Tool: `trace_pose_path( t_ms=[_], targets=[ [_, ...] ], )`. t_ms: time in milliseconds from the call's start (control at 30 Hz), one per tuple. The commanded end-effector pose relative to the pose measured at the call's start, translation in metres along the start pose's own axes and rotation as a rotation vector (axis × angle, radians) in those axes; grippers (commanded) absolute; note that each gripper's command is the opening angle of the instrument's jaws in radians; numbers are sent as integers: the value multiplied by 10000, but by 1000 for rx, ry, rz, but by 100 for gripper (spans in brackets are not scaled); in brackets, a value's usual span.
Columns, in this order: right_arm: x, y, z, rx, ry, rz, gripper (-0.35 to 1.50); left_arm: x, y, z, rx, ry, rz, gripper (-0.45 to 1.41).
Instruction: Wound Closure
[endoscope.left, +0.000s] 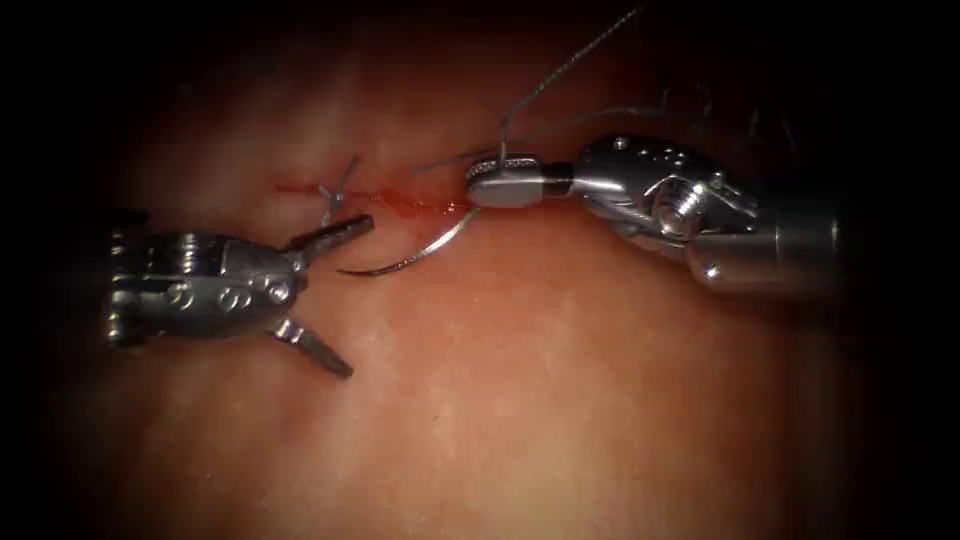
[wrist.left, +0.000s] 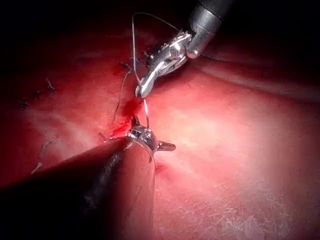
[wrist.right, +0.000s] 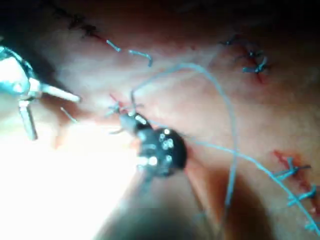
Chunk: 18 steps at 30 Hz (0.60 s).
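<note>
The right tool (endoscope.left: 480, 180) is clamped on the needle (endoscope.left: 425, 250) near its thread end, over the cut (endoscope.left: 400, 200) in the tissue (endoscope.left: 560, 400). The needle curves free, point towards the left tool (endoscope.left: 335, 290), whose jaws gape empty (apparently a handover). Taking it calls for a grip near the point.

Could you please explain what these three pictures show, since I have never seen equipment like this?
This is a surgical practice robot closing a cut in pork belly, the tissue. One picture looks down from an endoscope; the other two come from cameras riding near each arm's wrist. The right end effector is shut on the curved needle near its thread end. The needle curves over the tissue towards the left end effector, its point free. That end effector is open and holds nothing. Thread runs up from the needle's held end. Red fluid marks the cut, and a knotted stitch sits at its left end.
</note>
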Motion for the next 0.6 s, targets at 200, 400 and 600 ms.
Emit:
trace_pose_path(
  t_ms=[200,400,600],
  targets=[
    [6,-9,13,14,-86,-211,-35,15,-20,-9,-77,30,-162,123],
    [13,-21,21,38,-120,-453,-35,24,-36,-11,-125,103,-296,109],
    [23,-34,23,73,-116,-592,-35,23,-51,1,-130,102,-386,104]
  ],
)
